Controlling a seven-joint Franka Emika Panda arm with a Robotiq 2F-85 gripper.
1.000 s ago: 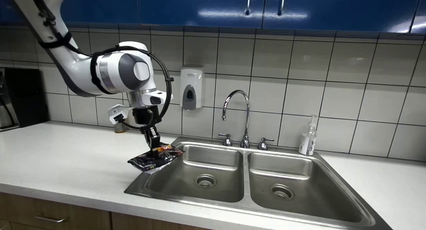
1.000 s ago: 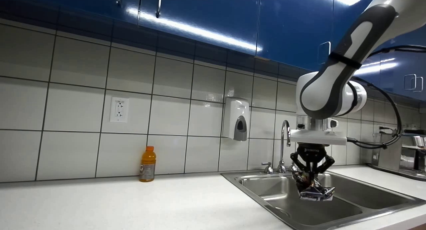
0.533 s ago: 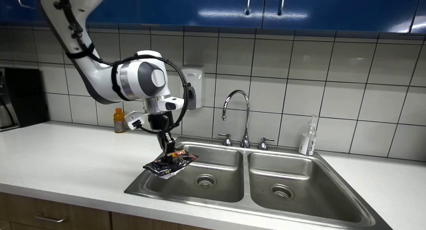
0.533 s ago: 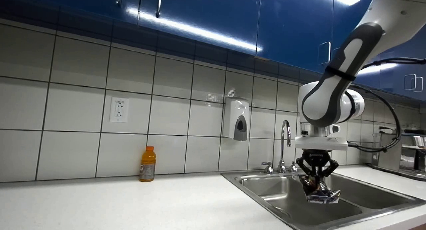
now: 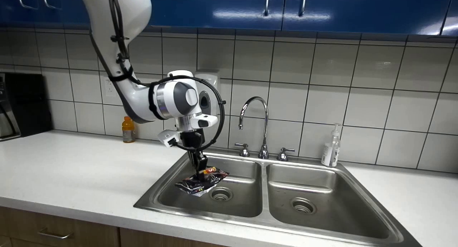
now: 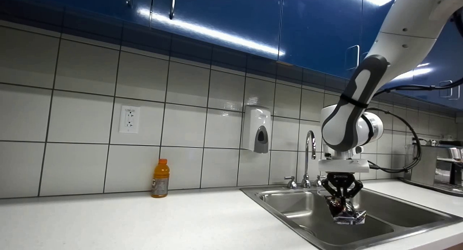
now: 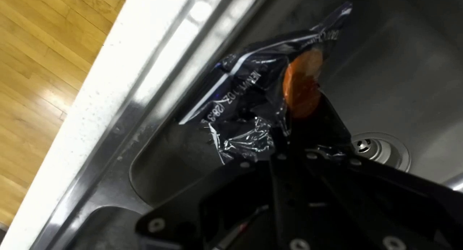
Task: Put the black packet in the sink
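The black packet (image 5: 214, 178) is crinkly with red, orange and white print. It hangs tilted from my gripper (image 5: 200, 176), whose fingers are shut on its middle. The sink (image 5: 264, 193) is a steel double basin. The packet is over the basin nearer the long counter, beside the round drain; its exact height above the basin floor is hard to tell. The packet (image 6: 349, 218) and gripper (image 6: 342, 202) also show over the sink (image 6: 280, 219) in an exterior view. In the wrist view the packet (image 7: 249, 87) spreads out beyond the dark fingers (image 7: 289, 145); the fingertips are hidden in shadow.
A chrome faucet (image 5: 266, 132) with two handles stands behind the sink. A pump bottle (image 5: 331, 148) stands at the sink's back corner. An orange bottle (image 6: 160, 179) stands on the counter against the tiles. A soap dispenser (image 6: 257, 130) hangs on the wall.
The arm has carried the packet from over the sink's side edge to over the basin and lowered it somewhat. The grip on the packet looks the same.
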